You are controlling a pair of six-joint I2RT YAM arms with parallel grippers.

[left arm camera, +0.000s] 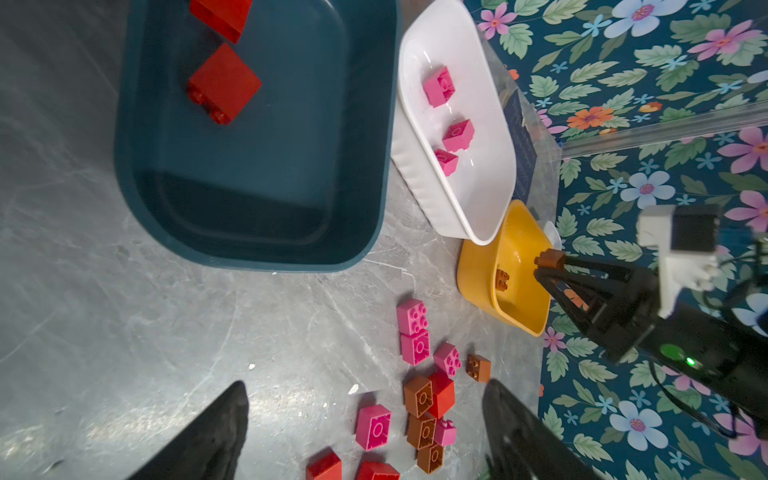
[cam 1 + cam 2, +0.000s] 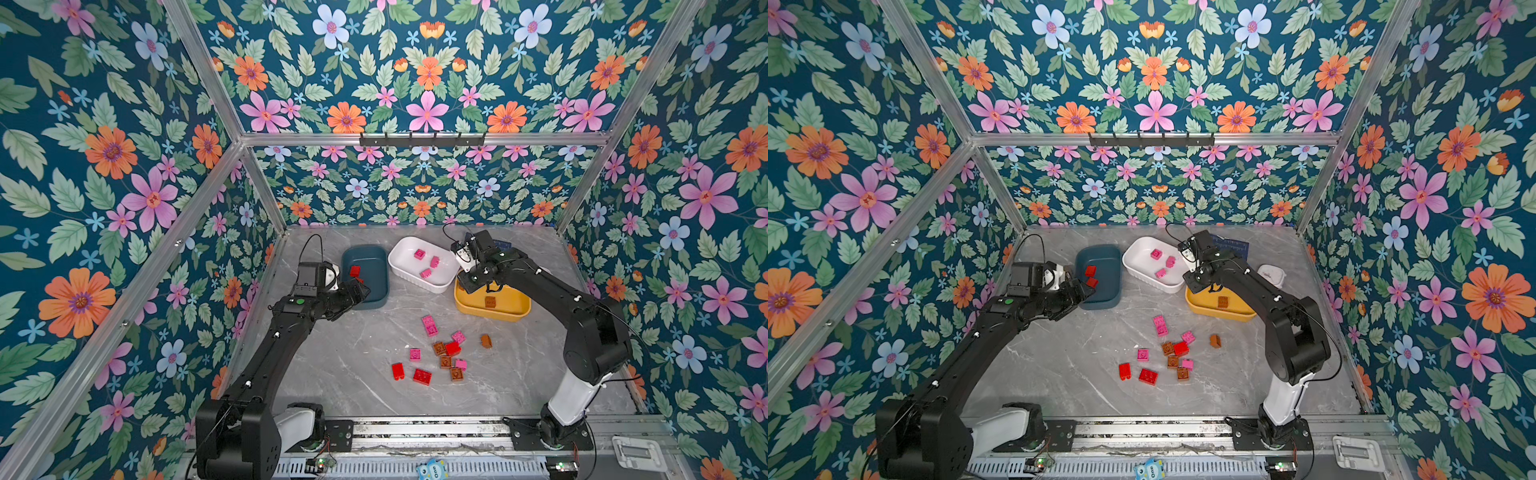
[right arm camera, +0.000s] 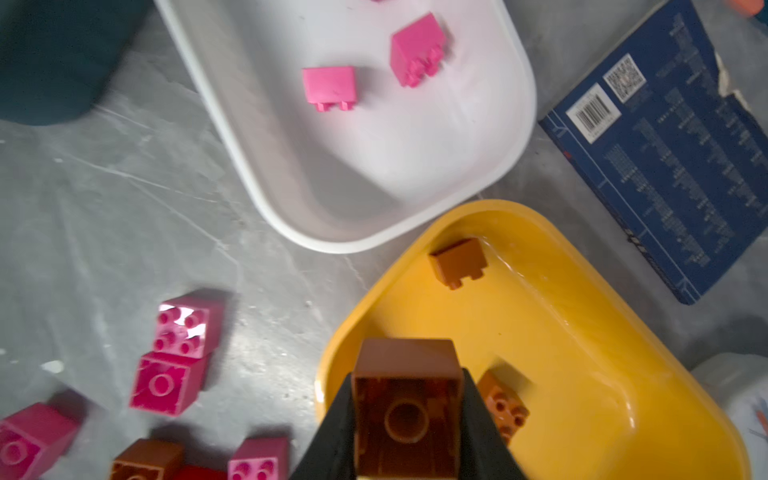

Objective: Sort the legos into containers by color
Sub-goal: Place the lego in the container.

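Loose legos (image 2: 453,348) lie on the table (image 2: 353,353). Beyond them the left gripper (image 1: 365,384) hangs wide open and empty by the teal bin (image 2: 374,305), which holds two reds (image 2: 355,271). Right of it, the right gripper (image 3: 407,395) pinches a brown brick (image 3: 405,357) above the yellow bin (image 3: 582,353), seemingly near its rim. Better to carry it inward, lower it, then open fully, clear of the two browns (image 3: 459,262) inside. Farthest, the white bin (image 2: 419,282) holds three pinks (image 2: 419,254).

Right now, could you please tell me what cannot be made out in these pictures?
- The brown brick in the right gripper: hidden under the right arm in both top views.
- The teal bin: cut off by the right wrist view's edge, contents unseen.
- One red brick: cropped by the left wrist view's edge.
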